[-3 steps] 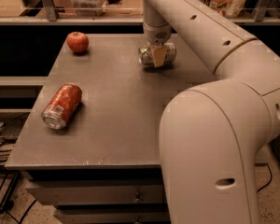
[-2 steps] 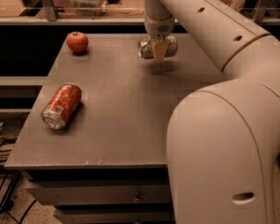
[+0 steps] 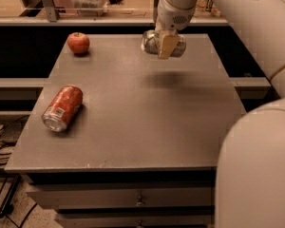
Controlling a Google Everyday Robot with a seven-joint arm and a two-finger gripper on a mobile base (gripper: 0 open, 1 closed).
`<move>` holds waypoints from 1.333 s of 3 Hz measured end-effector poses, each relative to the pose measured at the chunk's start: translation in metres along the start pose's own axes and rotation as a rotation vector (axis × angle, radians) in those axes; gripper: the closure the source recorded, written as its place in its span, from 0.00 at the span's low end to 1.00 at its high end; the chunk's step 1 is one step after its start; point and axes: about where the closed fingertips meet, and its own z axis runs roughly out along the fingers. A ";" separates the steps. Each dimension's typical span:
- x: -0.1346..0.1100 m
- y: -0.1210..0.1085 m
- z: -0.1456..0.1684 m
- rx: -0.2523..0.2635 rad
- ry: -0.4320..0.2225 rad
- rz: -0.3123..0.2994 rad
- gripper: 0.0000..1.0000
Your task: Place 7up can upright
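The claw [image 3: 165, 47] is clamped on the 7up can [image 3: 150, 42], holding it sideways over the far part of the table [image 3: 156, 127], apparently clear of the top. A red can [image 3: 62, 107] lies toppled at left.

Claw [image 3: 165, 47] up top-ctr, gripping 7up can [image 3: 149, 42].

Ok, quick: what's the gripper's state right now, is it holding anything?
Gripper: closed on the 7up can, which lies on its side in the air above the far part of the table.
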 end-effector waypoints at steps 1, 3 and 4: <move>0.001 0.016 -0.014 0.004 -0.179 0.076 1.00; 0.006 0.038 -0.024 0.021 -0.583 0.248 1.00; 0.010 0.045 -0.025 0.059 -0.753 0.309 1.00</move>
